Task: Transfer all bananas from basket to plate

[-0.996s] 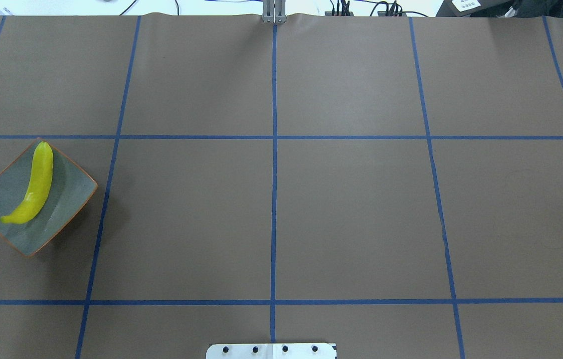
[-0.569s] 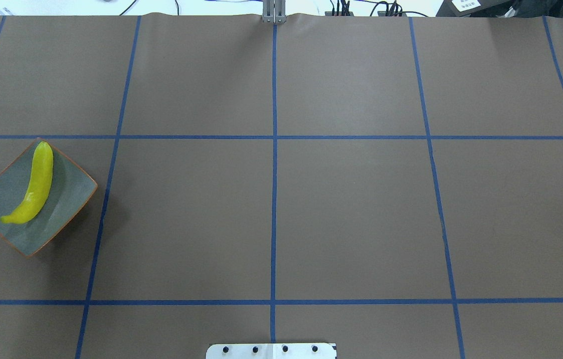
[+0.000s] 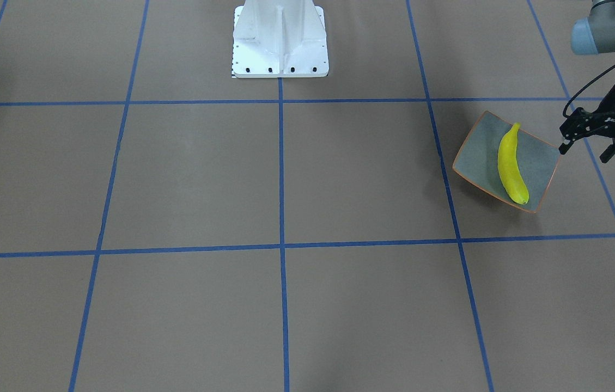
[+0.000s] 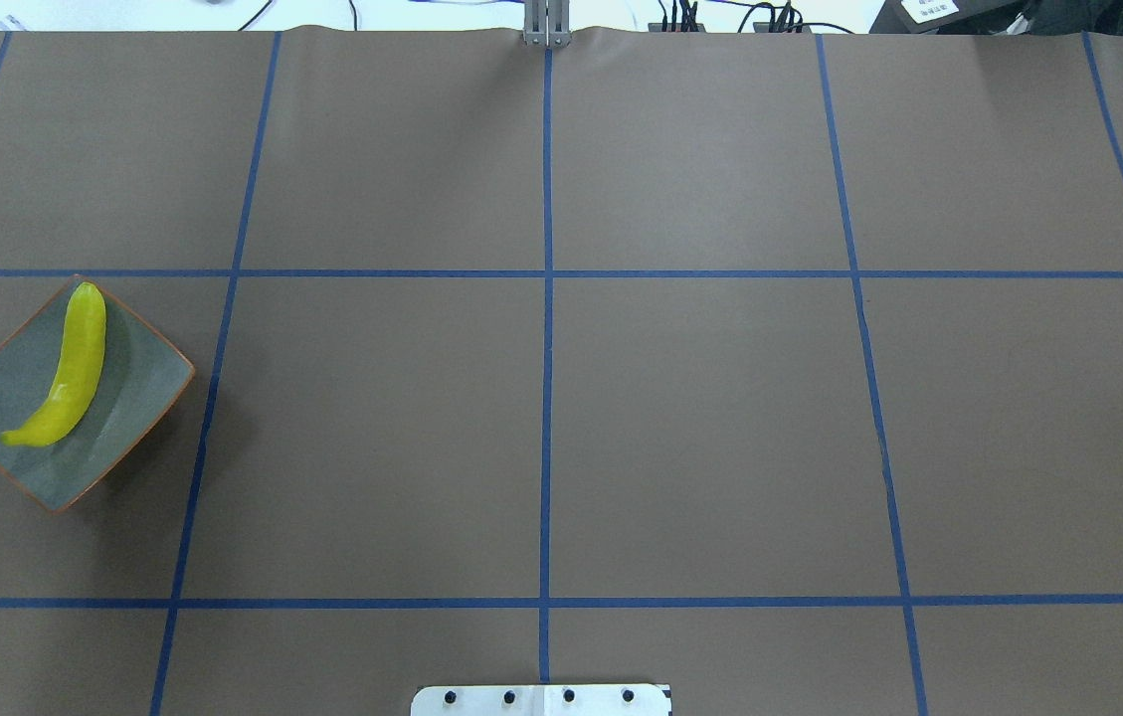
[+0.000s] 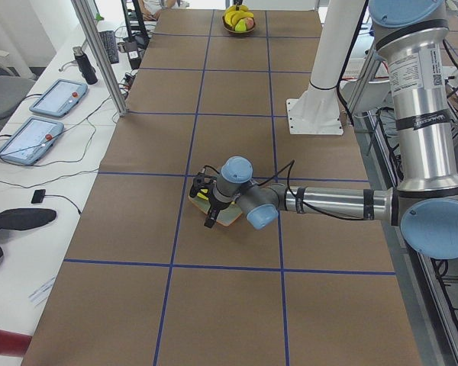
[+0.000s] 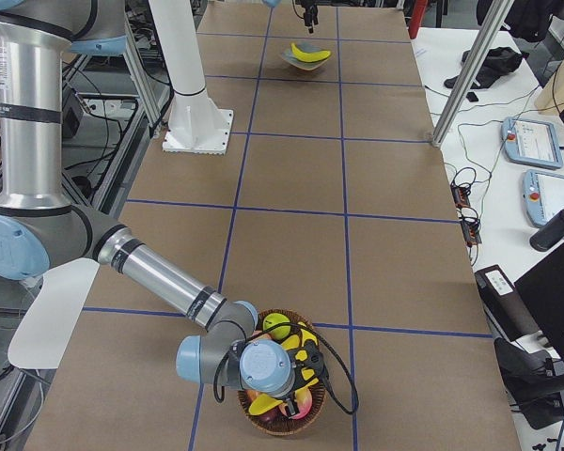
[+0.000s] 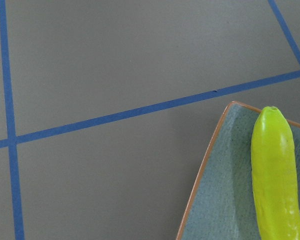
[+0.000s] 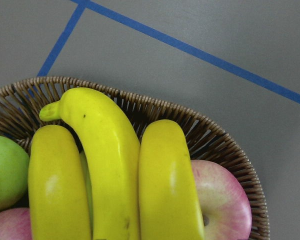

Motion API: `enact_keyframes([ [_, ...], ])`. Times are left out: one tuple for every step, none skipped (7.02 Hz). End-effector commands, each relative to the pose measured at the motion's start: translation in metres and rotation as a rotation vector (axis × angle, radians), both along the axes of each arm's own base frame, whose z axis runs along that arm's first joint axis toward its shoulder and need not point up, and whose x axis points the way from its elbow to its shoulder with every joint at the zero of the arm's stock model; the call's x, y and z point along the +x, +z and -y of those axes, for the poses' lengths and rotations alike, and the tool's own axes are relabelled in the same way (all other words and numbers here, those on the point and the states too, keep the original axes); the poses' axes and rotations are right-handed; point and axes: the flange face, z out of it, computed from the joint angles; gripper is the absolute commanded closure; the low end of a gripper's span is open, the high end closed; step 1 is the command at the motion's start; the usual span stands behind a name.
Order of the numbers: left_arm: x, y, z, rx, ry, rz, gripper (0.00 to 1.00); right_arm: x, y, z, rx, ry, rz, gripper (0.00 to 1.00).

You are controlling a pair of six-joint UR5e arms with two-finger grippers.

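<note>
Front view: left pincer [image 3: 585,152] hangs just beside the plate [image 3: 479,158], fingers spread wide, nothing between them. One banana [image 3: 510,166] lies along the plate, tip at the rim. Rest of the table [image 3: 187,174] here is bare brown sheet with blue grid lines.

Overhead: plate at the far left, banana diagonal across it. Only a dark sliver of the left pincer at the edge. Right pincer out of shot.

Left side view: near arm reaches low, its pincer over the plate's edge.

Right side view: near arm bent down, right pincer [image 6: 301,366] in among the fruit of the basket [image 6: 282,427]. We cannot tell whether it is wide or closed.

Left wrist: plate corner and the banana's upper end, nothing gripped.

Right wrist: three bananas [image 8: 110,165] packed side by side in the basket, a pink apple [image 8: 222,200] touching the right one, a green apple [image 8: 5,170] against the left one. No fingers show.

Handling, our judgement: skins look glossy and smooth, so likely slick. They seem light and stiff enough to lift from one hold. We would grip across the thick middle, pincer crosswise to the length, to avoid tipping. The centre banana rides highest and looks easiest. Tight packing leaves little finger room, and the neighbours may shift.
</note>
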Motion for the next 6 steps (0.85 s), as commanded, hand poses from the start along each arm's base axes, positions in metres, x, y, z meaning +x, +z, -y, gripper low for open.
enact_keyframes([
  [0.0,0.0,0.0,0.0,-0.002,-0.001,0.01,0.002,-0.005,0.01,-0.003,-0.005,0.007,1.0],
  [0.0,0.0,0.0,0.0,-0.003,0.0,0.01,0.003,-0.012,0.016,-0.002,-0.004,0.024,1.0],
  [0.0,-0.001,0.0,0.002,-0.004,-0.002,0.01,0.019,-0.025,0.028,-0.011,0.033,0.074,1.0],
  [0.001,-0.002,0.001,-0.013,-0.018,-0.013,0.01,0.028,-0.043,0.034,-0.012,0.052,0.089,1.0],
  [0.003,-0.006,0.003,-0.024,-0.033,-0.027,0.01,0.036,-0.059,0.037,-0.018,0.067,0.09,1.0],
  [0.003,-0.008,0.003,-0.023,-0.031,-0.033,0.01,0.043,-0.083,0.043,-0.014,0.08,0.109,1.0],
])
